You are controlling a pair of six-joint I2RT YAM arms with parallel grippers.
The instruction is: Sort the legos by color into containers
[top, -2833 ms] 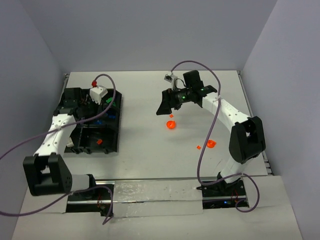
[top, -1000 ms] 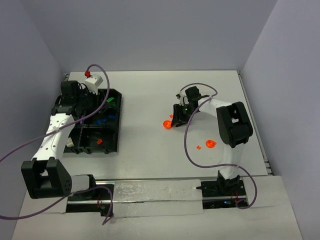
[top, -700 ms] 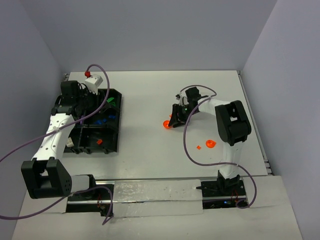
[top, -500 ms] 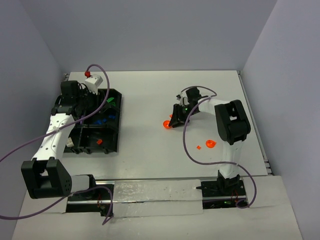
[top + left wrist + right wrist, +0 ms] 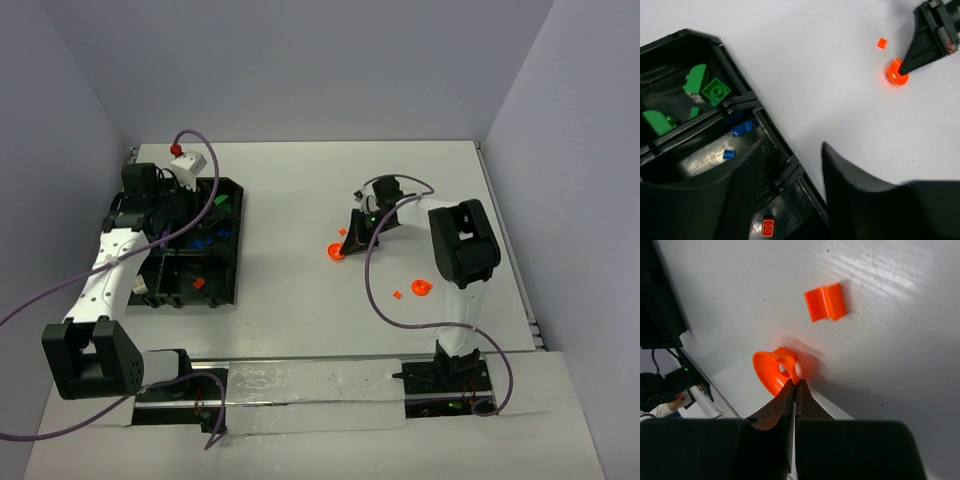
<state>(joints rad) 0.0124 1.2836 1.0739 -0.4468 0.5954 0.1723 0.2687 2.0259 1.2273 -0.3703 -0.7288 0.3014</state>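
Legos (image 5: 421, 288) on table (image 5: 300, 190): four orange; right gripper (image 5: 795, 384) closed against one, left gripper (image 5: 172, 210) apart.

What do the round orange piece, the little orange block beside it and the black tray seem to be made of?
The round orange piece looks like moulded plastic: smooth, evenly coloured, slightly glossy. The little orange block seems the same, with crisp edges. The black tray is probably thin rigid plastic, judging by shiny reflections on its walls.
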